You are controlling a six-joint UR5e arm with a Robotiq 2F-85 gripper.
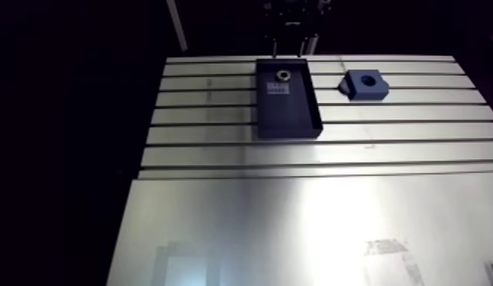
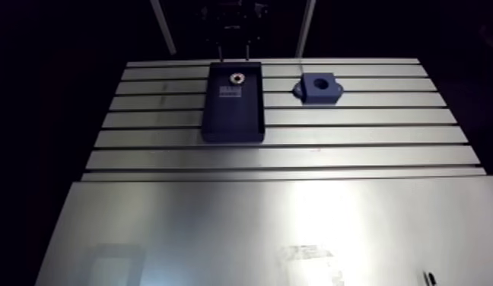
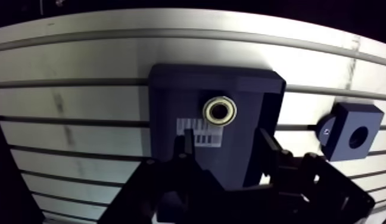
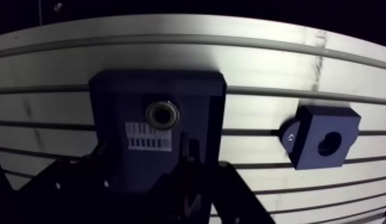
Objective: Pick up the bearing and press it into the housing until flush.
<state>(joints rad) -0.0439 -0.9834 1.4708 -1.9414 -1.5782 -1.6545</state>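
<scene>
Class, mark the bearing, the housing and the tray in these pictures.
bearing (image 3: 209, 111), wrist view, on its metal ring.
housing (image 3: 349, 117), wrist view, on its face beside the bore.
tray (image 3: 213, 72), wrist view, on its far wall.

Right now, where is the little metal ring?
The bearing lies in the dark tray, beside its white label, just ahead of the open gripper in the wrist view; the housing sits apart.

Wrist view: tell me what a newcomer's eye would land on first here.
The shiny ring-shaped bearing stands out first, lying in the dark blue tray just ahead of the open gripper. Next comes the blue housing with its round hole, sitting beside the tray but apart from it on the slotted table.
</scene>
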